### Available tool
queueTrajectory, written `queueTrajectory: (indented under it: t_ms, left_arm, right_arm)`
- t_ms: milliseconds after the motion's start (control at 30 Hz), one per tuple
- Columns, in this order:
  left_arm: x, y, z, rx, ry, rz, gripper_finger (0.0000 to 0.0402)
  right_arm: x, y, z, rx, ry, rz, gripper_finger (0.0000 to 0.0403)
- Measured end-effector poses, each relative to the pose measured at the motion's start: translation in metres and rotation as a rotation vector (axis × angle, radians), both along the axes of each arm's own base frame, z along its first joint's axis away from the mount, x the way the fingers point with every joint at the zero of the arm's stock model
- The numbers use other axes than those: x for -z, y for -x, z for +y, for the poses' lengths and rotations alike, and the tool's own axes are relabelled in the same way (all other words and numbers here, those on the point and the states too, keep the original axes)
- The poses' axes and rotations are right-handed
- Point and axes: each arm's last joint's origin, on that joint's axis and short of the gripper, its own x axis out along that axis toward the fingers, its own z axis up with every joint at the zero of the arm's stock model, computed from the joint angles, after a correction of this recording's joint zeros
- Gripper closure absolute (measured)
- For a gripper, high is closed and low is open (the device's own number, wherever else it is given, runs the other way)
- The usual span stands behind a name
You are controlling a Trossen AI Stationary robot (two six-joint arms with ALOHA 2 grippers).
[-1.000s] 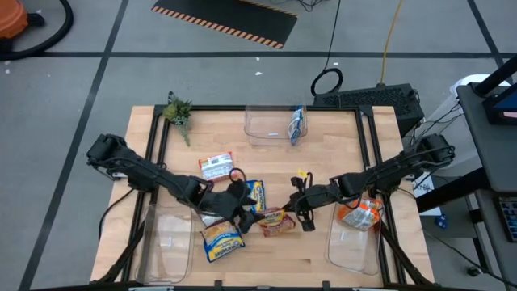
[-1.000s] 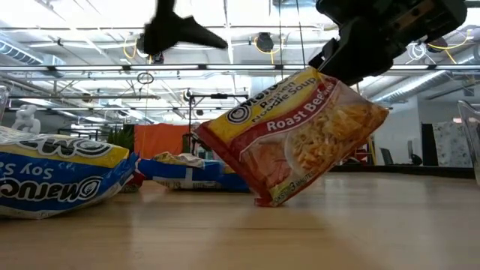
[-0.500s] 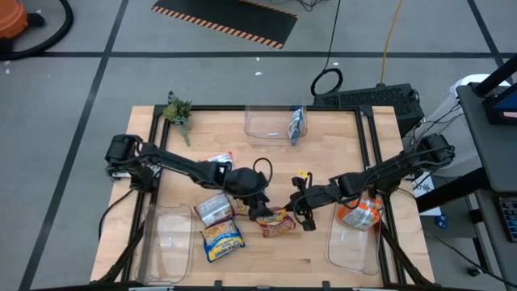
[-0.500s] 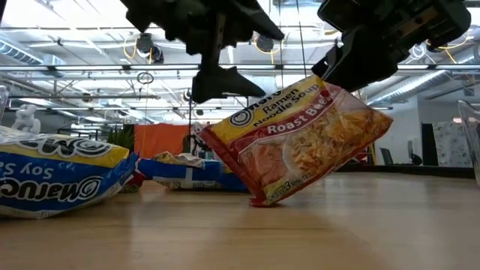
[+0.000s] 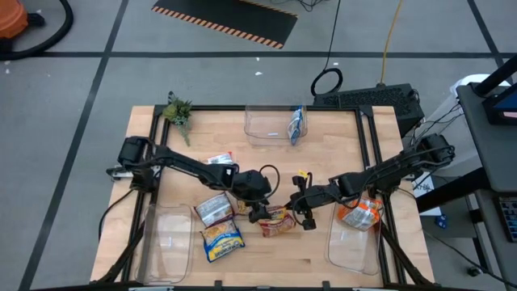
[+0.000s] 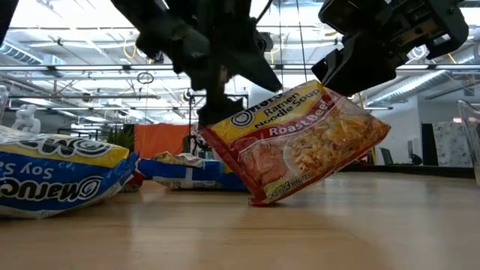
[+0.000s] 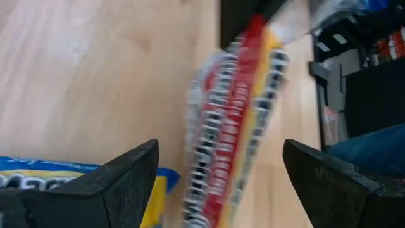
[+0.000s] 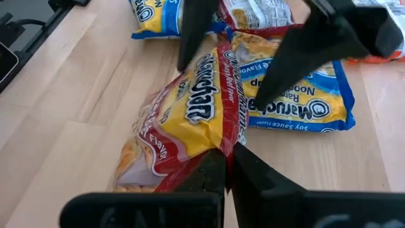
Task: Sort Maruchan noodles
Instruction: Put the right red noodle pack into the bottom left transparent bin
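Observation:
The red-and-yellow Roast Beef noodle packet (image 5: 276,223) sits near the table's middle, tilted in the low view (image 6: 300,142). My right gripper (image 5: 304,212) is shut on its right end. My left gripper (image 5: 259,210) is open at its left end; the two fingers (image 7: 130,177) stand on either side of the packet (image 7: 234,120), and no touch shows. A blue-and-yellow packet (image 5: 222,240) and a white-silver one (image 5: 213,208) lie flat to the left. Another white-and-red packet (image 5: 218,162) lies farther back. My right gripper pinches the Roast Beef packet by its red end seam (image 8: 221,144) between the two fingers (image 8: 253,171), coming from the table's right and slanting down. The packet hangs tilted below the fingers, with its lower corner (image 6: 259,199) on the table.
A clear bin (image 5: 257,128) at the far edge holds a blue packet (image 5: 296,125). The near-right bin (image 5: 347,246) holds an orange packet (image 5: 360,214), and another clear bin (image 5: 166,242) stands near-left. A blue packet (image 8: 316,101) lies under the left arm. A small plant (image 5: 178,111) is far-left.
My left gripper has come down with its open fingers astride the Roast Beef packet's left end. My right gripper and the packet have stayed nearly where they were.

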Motion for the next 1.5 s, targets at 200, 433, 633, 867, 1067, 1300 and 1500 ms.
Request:
queueTrajectory:
  t_ms: [200,433,633,867,1067,1300,1500]
  left_arm:
    - [0.016,-0.012,0.0,0.046,0.08,-0.043,0.0062]
    - [0.027,-0.011,-0.01,0.115,0.083,-0.021,0.0108]
    - [0.024,-0.011,-0.017,0.131,0.06,-0.053,0.0193]
    - [0.024,-0.011,-0.018,0.078,0.085,-0.03,0.0281]
    - [0.024,-0.012,-0.017,0.03,0.109,-0.013,0.0295]
    - [0.017,-0.012,-0.02,0.035,0.145,-0.033,0.0295]
    - [-0.002,-0.008,-0.024,0.056,0.156,-0.087,0.0296]
  right_arm:
    - [0.0,0.0,0.0,-0.006,0.01,0.001,0.0403]
    - [0.0,-0.001,-0.005,0.007,0.015,0.002,0.0403]
    - [0.0,-0.001,-0.006,0.011,0.015,0.003,0.0403]
    - [0.0,-0.001,-0.006,0.014,0.011,0.005,0.0403]
    - [0.001,-0.001,-0.006,0.055,-0.044,0.016,0.0399]
    - [-0.016,0.006,-0.008,0.16,-0.198,-0.003,0.0345]
    - [-0.037,0.021,-0.025,0.293,-0.506,0.07,0.0284]
